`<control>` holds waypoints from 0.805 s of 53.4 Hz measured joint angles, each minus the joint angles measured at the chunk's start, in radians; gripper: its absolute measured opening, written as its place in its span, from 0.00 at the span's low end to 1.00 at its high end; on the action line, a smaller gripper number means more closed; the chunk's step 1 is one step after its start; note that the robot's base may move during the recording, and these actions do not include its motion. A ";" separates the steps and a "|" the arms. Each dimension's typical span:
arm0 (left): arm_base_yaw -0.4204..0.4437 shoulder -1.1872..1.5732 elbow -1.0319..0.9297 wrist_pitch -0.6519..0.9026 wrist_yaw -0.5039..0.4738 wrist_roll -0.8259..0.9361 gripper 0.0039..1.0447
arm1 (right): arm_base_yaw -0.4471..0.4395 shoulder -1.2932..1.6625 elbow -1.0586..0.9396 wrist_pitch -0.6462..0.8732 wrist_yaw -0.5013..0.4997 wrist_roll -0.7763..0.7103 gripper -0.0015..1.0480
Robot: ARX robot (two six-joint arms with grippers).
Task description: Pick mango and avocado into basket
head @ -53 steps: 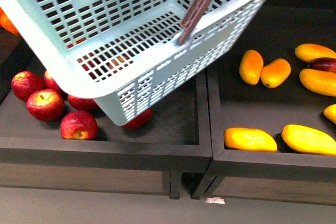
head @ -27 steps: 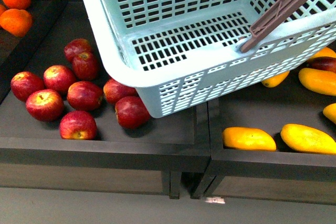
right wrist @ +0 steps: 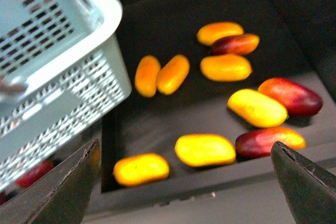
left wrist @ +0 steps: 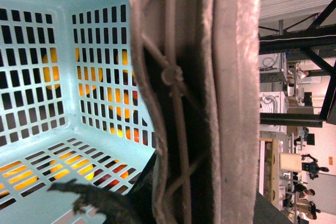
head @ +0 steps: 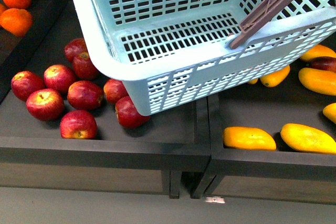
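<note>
**Basket [head: 173, 77] aloft over fruit trays**

Hangs tilted in the air from left gripper [left wrist: 157, 198], clamped on brown handle [head: 273, 3]. Sits just left of right gripper [right wrist: 184, 145], fingers spread wide and holding nothing, poised above yellow-orange mangoes [right wrist: 257, 107] in dark tray [right wrist: 157, 121]. Overhangs red apples [head: 79, 95] in neighbouring tray.
</note>
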 joint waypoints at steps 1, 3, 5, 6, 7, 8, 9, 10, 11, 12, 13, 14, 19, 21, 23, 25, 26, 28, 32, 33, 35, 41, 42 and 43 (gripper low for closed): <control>0.000 0.000 0.000 0.000 -0.001 0.001 0.14 | -0.009 0.051 0.019 0.042 0.008 0.003 0.92; 0.000 0.000 0.000 0.000 -0.003 0.002 0.14 | -0.026 0.187 0.071 0.145 0.029 0.010 0.92; 0.000 0.000 0.000 0.000 -0.003 0.002 0.14 | -0.034 0.296 0.116 0.216 0.050 0.013 0.92; 0.000 0.000 0.000 0.000 -0.004 0.002 0.14 | -0.036 0.351 0.140 0.247 0.060 0.016 0.92; 0.000 0.000 0.000 0.000 -0.005 0.002 0.14 | -0.037 0.378 0.153 0.262 0.064 0.016 0.92; 0.000 0.000 0.000 0.000 -0.007 0.002 0.14 | -0.040 0.435 0.180 0.290 0.069 0.019 0.92; 0.000 0.000 0.000 0.000 -0.007 0.002 0.14 | -0.042 0.462 0.194 0.301 0.072 0.021 0.92; 0.000 0.000 0.000 0.000 -0.007 0.002 0.14 | -0.043 0.517 0.222 0.315 0.077 0.026 0.92; 0.000 0.000 0.000 0.000 -0.008 0.002 0.14 | -0.044 0.570 0.251 0.320 0.081 0.035 0.92; 0.000 0.000 0.000 0.000 -0.008 0.003 0.14 | -0.045 0.597 0.267 0.320 0.082 0.039 0.92; 0.000 0.000 0.000 0.000 -0.008 0.003 0.14 | -0.046 0.651 0.298 0.318 0.083 0.049 0.92; 0.000 0.000 0.000 0.000 -0.008 0.003 0.14 | -0.046 0.677 0.312 0.317 0.084 0.052 0.92; 0.000 0.000 0.000 0.000 -0.005 0.003 0.14 | -0.040 0.946 0.462 0.314 0.134 0.114 0.92; 0.000 0.000 0.000 0.000 -0.003 0.003 0.14 | -0.036 1.007 0.500 0.307 0.140 0.133 0.92; 0.000 0.000 0.000 0.000 -0.003 0.003 0.14 | -0.030 1.064 0.536 0.301 0.147 0.154 0.92; 0.000 0.000 0.000 0.000 -0.003 0.003 0.14 | -0.023 1.117 0.571 0.297 0.157 0.175 0.92; 0.000 0.000 0.000 0.000 -0.003 0.003 0.14 | -0.018 1.152 0.594 0.294 0.162 0.189 0.92; 0.000 0.000 0.000 0.000 -0.003 0.003 0.14 | -0.011 1.199 0.629 0.287 0.163 0.210 0.92; 0.000 0.000 0.000 0.000 -0.003 0.003 0.14 | 0.004 1.295 0.705 0.262 0.167 0.253 0.92; 0.000 0.000 0.000 0.000 -0.003 0.003 0.14 | 0.009 1.326 0.731 0.251 0.172 0.261 0.92; 0.000 0.000 0.000 0.000 -0.003 0.003 0.14 | 0.015 1.375 0.772 0.231 0.182 0.285 0.92; 0.000 0.000 0.000 0.000 -0.004 0.003 0.14 | 0.033 1.515 0.892 0.172 0.212 0.340 0.92; 0.000 0.000 0.000 0.000 -0.005 0.003 0.14 | 0.035 1.530 0.904 0.164 0.213 0.350 0.92; 0.000 0.000 0.000 0.000 -0.007 0.003 0.14 | 0.039 1.558 0.928 0.155 0.216 0.362 0.92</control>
